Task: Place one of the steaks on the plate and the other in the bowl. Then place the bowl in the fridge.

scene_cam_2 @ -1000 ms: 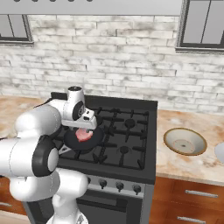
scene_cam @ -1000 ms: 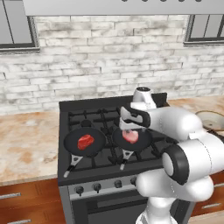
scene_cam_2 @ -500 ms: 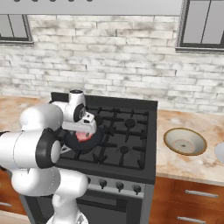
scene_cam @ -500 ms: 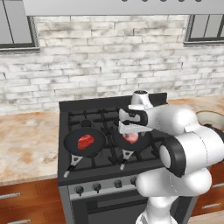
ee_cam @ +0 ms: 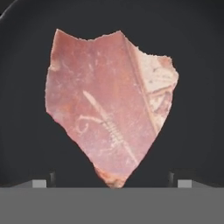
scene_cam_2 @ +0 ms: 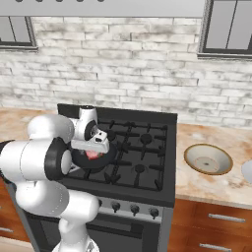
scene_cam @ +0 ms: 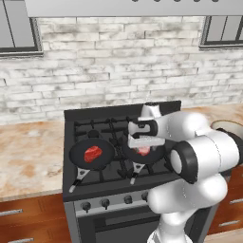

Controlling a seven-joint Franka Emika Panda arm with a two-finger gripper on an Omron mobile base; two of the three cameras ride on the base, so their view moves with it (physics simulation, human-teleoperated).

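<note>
The first pickup is in hand: the gripper (ee_cam: pixel 112 183), jaws wide and empty, hangs just above the pale pink steak (ee_cam: pixel 109 105) in the right-hand pan (scene_cam: pixel 144 153) (the red steak (scene_cam: pixel 93 153) waits in the left pan (scene_cam: pixel 91 154)), so the next move calls for lowering and closing, then carrying to the bowl (scene_cam_2: pixel 208 159) on the surface right of the stove (scene_cam_2: pixel 147 162).

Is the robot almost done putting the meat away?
Not yet. Nothing is moved: the red steak sits in its pan and the pink steak in the other pan. The open gripper hovers right over the pink one. The bowl waits empty; plate, bowl and fridge steps remain.
</note>
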